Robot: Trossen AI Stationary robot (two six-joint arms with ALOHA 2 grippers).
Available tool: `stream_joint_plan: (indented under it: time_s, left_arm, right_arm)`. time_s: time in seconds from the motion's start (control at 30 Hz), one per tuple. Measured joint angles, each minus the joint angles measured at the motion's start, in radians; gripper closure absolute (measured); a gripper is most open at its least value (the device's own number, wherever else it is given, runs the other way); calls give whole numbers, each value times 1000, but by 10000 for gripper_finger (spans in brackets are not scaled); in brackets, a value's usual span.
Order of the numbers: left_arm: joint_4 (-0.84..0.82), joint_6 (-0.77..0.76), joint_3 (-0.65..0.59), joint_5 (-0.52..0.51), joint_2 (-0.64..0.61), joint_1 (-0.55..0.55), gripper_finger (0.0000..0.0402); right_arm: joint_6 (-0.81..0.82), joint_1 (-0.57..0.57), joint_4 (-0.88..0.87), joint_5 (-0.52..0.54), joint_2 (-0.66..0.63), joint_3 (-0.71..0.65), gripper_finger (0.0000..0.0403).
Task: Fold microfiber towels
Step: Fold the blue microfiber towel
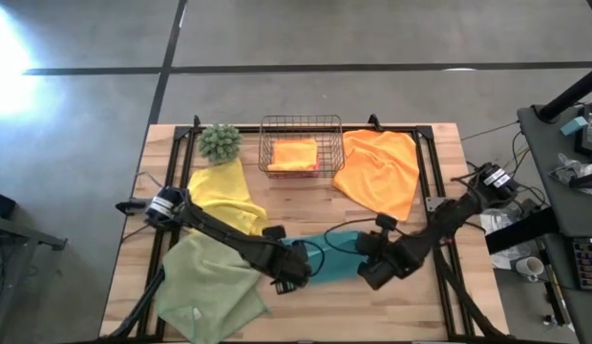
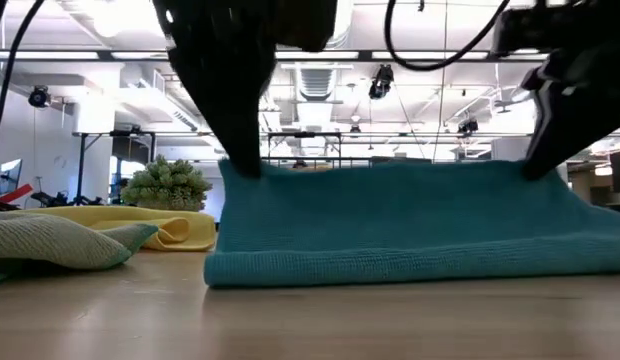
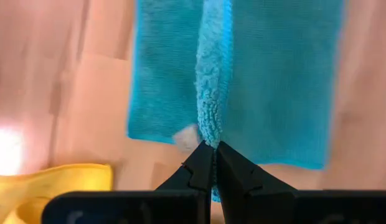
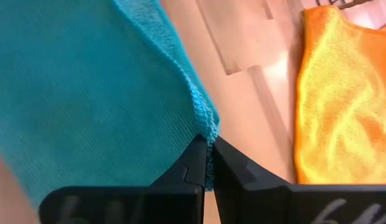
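Step in hand: you are mid-fold on the teal towel (image 1: 336, 250), which lies near the front edge of the desk (image 1: 439, 306), about midway along it.
Left pincer (image 3: 213, 146): clamped tight on one end of the teal towel's raised edge; the fabric bunches into a ridge right at the tips.
Right pincer (image 4: 208, 144): pinched closed on the other end of that edge, the hem caught between the tips.
Teal towel's shape: in the low view it hangs as a sheet between your two arms, its lower part doubled on the desk, so the fold looks begun but not laid flat.
Done so far: an orange towel (image 1: 294, 155) sits as a neat square inside the wire basket (image 1: 267, 145) at the back edge; judge that one finished.
Left to do: the second orange towel (image 1: 380, 172) lies spread and rumpled toward the back right corner; the yellow towel (image 1: 224, 196) is loose on the left, just in front of the spiky green plant (image 1: 220, 141); the sage green towel (image 1: 210, 285) lies crumpled at the front left corner.
Pink towel: only a thin pinkish sliver shows under the basket's orange square, so you cannot tell its state.
Progress: early; roughly one cloth is stowed and one is in work.
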Motion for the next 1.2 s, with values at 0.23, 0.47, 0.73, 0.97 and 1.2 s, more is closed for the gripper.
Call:
stream_joint_plan:
  time_s: [0.23, 0.47, 0.73, 0.97, 1.2]
  left_arm:
    - [0, 1, -19, -41, 0, 16, 401]
    - [2, 29, -19, -46, 0, 21, 357]
    - [-10, 28, -19, -17, -3, 37, 259]
    - [46, 116, -14, 42, -42, 54, 220]
    - [339, 179, -144, 76, -29, 69, 219]
  right_arm:
    - [-40, -58, 16, -31, 0, -10, 394]
    - [-54, -60, 45, -53, 0, -10, 384]
    - [-46, -61, 9, -56, -22, -10, 319]
    - [-61, -50, 44, -179, -170, -10, 295]
    - [15, -12, 374, -260, -221, -167, 320]
